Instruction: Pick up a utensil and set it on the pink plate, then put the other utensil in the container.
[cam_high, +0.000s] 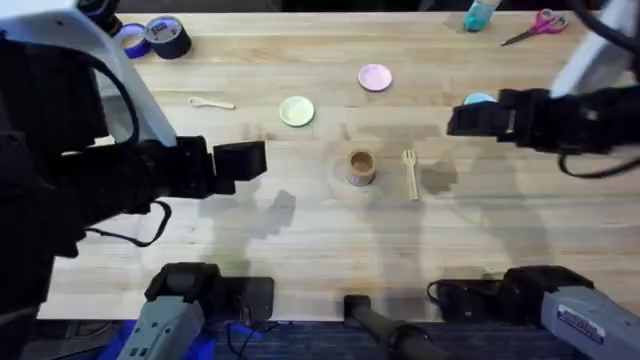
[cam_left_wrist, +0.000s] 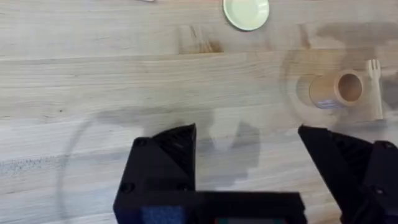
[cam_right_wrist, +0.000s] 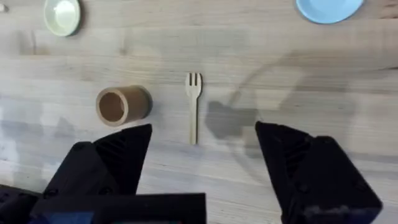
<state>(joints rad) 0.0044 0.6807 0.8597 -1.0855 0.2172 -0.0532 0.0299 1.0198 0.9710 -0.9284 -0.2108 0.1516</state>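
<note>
The wooden fork (cam_high: 410, 172) lies on the table just right of the brown container (cam_high: 361, 166), which stands upright. A wooden spoon (cam_high: 211, 102) rests at the far left. Behind the container sits the pink plate (cam_high: 375, 77). My left gripper (cam_high: 258, 160) hovers left of the container, open, with the container (cam_left_wrist: 339, 90) and fork (cam_left_wrist: 374, 87) ahead of it. My right gripper (cam_high: 454, 120) hangs right of the fork and farther back. In its wrist view it (cam_right_wrist: 202, 149) is open and holds nothing, with the fork (cam_right_wrist: 194, 106) and container (cam_right_wrist: 121, 104) below it.
A pale yellow plate (cam_high: 297, 111) sits left of the pink one. A light blue plate (cam_high: 478, 99) is partly hidden by the right arm. Tape rolls (cam_high: 170, 38) lie at the back left. Pink scissors (cam_high: 538, 25) and a teal bottle (cam_high: 480, 14) are at the back right.
</note>
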